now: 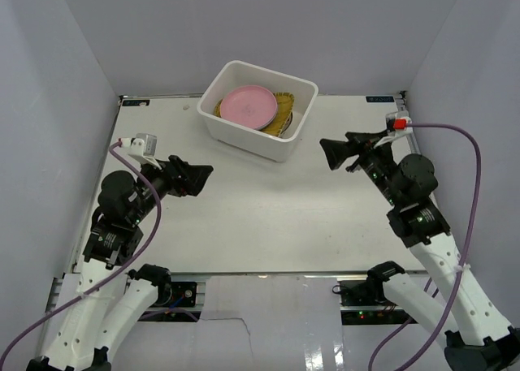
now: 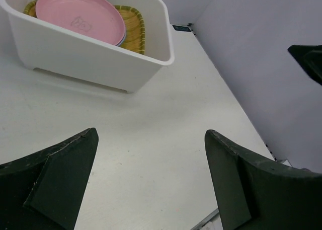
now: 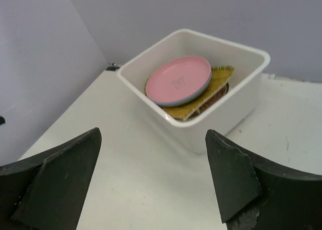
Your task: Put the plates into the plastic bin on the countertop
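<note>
The white plastic bin [image 1: 294, 131] stands at the back middle of the countertop [image 1: 268, 217]. Inside it a pink plate [image 1: 248, 105] lies on top of a stack, over a blue-edged plate [image 3: 193, 95] and a yellow woven-look rectangular plate [image 1: 284, 103]. The same pink plate [image 2: 80, 16] and yellow plate [image 2: 133, 31] show in the left wrist view, within the bin [image 2: 95, 59]. My left gripper [image 1: 203, 176] is open, left of centre, with nothing between its fingers. On the right, my right gripper [image 1: 329, 153] is open and empty, short of the bin [image 3: 221, 114].
White walls close the countertop at the left, back and right. Silver-grey rails run along its edges [image 1: 260, 278]. Purple cables loop from both wrists. The right gripper's tip [image 2: 308, 59] shows at the right edge of the left wrist view.
</note>
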Action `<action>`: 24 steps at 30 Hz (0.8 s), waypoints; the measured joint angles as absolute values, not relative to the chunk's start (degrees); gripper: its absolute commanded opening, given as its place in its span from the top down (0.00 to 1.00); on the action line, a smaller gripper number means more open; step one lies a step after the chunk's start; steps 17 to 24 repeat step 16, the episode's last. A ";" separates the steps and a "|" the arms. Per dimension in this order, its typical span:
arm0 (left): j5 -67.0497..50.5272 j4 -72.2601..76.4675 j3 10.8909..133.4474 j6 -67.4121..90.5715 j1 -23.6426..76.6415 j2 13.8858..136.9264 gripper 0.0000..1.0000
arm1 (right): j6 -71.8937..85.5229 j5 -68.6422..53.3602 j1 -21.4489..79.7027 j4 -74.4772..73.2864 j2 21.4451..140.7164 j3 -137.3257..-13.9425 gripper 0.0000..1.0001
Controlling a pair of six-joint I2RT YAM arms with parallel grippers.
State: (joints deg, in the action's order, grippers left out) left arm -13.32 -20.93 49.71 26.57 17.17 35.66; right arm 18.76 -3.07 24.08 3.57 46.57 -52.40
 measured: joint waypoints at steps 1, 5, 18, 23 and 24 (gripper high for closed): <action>-14.26 -21.19 49.36 26.57 17.21 34.72 0.02 | 18.61 -3.22 24.08 3.07 43.40 -49.41 0.10; -15.68 -23.44 48.12 26.39 17.26 32.42 0.02 | 17.28 -2.42 24.08 -2.96 35.92 -41.76 0.10; -16.36 -27.00 48.23 26.15 17.26 31.53 0.02 | 15.81 0.91 24.08 -7.86 28.21 -38.15 0.10; -16.36 -27.00 48.23 26.15 17.26 31.53 0.02 | 15.81 0.91 24.08 -7.86 28.21 -38.15 0.10; -16.36 -27.00 48.23 26.15 17.26 31.53 0.02 | 15.81 0.91 24.08 -7.86 28.21 -38.15 0.10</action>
